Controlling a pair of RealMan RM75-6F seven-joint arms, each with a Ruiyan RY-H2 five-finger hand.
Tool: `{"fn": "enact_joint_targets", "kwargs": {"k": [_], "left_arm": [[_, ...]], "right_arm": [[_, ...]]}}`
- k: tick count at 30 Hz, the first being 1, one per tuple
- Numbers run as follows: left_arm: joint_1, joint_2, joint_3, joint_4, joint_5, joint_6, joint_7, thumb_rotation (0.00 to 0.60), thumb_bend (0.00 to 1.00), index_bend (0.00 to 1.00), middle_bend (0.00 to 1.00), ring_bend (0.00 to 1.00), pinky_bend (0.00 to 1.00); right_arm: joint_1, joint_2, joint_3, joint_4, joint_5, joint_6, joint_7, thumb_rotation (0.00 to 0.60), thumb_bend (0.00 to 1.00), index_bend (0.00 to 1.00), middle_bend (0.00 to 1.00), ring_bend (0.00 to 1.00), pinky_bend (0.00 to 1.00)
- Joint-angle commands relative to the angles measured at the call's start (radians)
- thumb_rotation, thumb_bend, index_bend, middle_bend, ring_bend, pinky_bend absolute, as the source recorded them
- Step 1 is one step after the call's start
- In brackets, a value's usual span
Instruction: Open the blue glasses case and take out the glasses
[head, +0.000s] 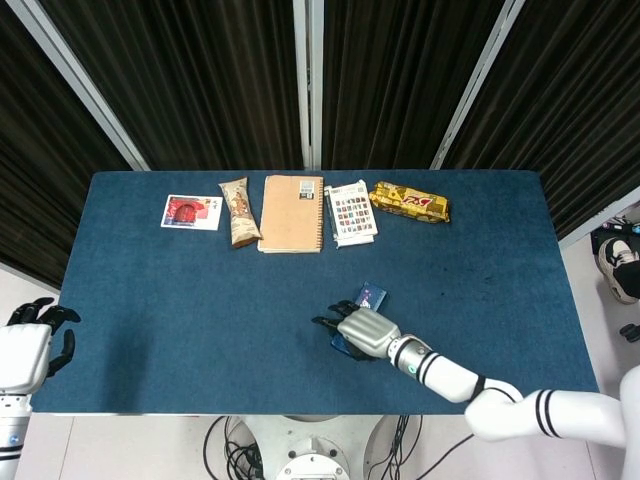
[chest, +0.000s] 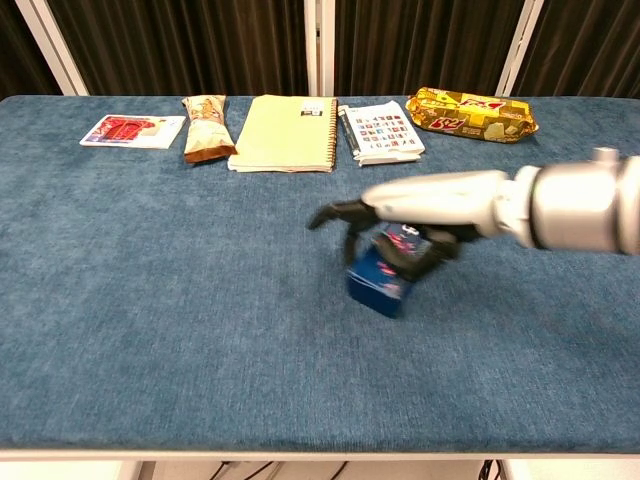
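The blue glasses case lies closed near the table's front middle, turned so one end points towards me. My right hand reaches in from the right and covers the case's near part. In the chest view its dark fingers curl down over the lid and sides, pushing it round; that view is motion-blurred. No glasses show. My left hand hangs off the table's left front corner, holding nothing, fingers loosely apart.
Along the far edge of the blue table lie a red card, a wrapped snack bar, a tan spiral notebook, a printed leaflet and a yellow snack pack.
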Motion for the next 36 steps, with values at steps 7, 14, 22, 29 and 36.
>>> {"fn": "enact_joint_targets", "kwargs": {"k": [7, 14, 22, 29, 36], "left_arm": [[0.000, 0.000, 0.000, -0.002, 0.000, 0.001, 0.005, 0.600, 0.57, 0.44, 0.41, 0.20, 0.25], [0.001, -0.001, 0.000, -0.003, 0.000, 0.002, 0.008, 0.600, 0.57, 0.44, 0.41, 0.20, 0.25], [0.001, -0.001, 0.000, -0.003, -0.001, 0.002, 0.009, 0.600, 0.57, 0.44, 0.41, 0.20, 0.25], [0.000, 0.000, 0.000, -0.002, -0.001, 0.001, 0.005, 0.600, 0.57, 0.44, 0.41, 0.20, 0.25], [0.001, 0.001, 0.000, -0.001, 0.000, 0.001, -0.001, 0.600, 0.57, 0.44, 0.41, 0.20, 0.25]], "right_arm": [[-0.143, 0.179, -0.115, -0.075, -0.035, 0.219, -0.177, 0.600, 0.84, 0.00, 0.33, 0.01, 0.00], [-0.173, 0.182, -0.047, -0.037, 0.066, 0.241, -0.037, 0.600, 0.68, 0.00, 0.29, 0.01, 0.00], [-0.105, 0.087, 0.037, 0.097, 0.123, 0.122, 0.100, 0.600, 0.70, 0.00, 0.26, 0.00, 0.00], [-0.042, 0.027, 0.055, 0.150, 0.189, 0.018, 0.107, 0.600, 0.43, 0.00, 0.25, 0.00, 0.00], [-0.051, 0.036, 0.038, 0.099, 0.088, 0.029, 0.134, 0.600, 0.42, 0.00, 0.28, 0.00, 0.00]]}}
